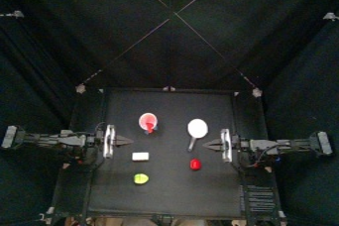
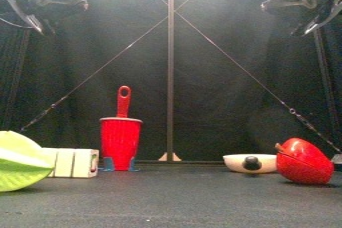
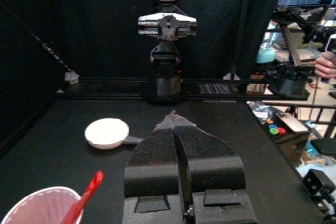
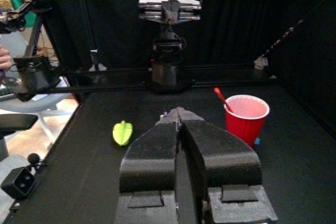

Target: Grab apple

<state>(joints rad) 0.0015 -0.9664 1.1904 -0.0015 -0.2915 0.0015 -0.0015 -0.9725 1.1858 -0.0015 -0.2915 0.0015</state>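
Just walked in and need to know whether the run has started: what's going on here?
Nothing is being handled yet. Both arms rest at the table's sides, the left gripper and right gripper shut and empty. The apple lies untouched near the front right, with a white pan behind it, a red cup, a white block and a yellow-green fruit to the left.

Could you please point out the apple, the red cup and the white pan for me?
apple (image 2: pixel 305 162): front view, on the middle of its red skin.
red cup (image 2: pixel 120 142): front view, on the cup's front wall.
white pan (image 1: pixel 197 127): top view, on the white surface at its middle.
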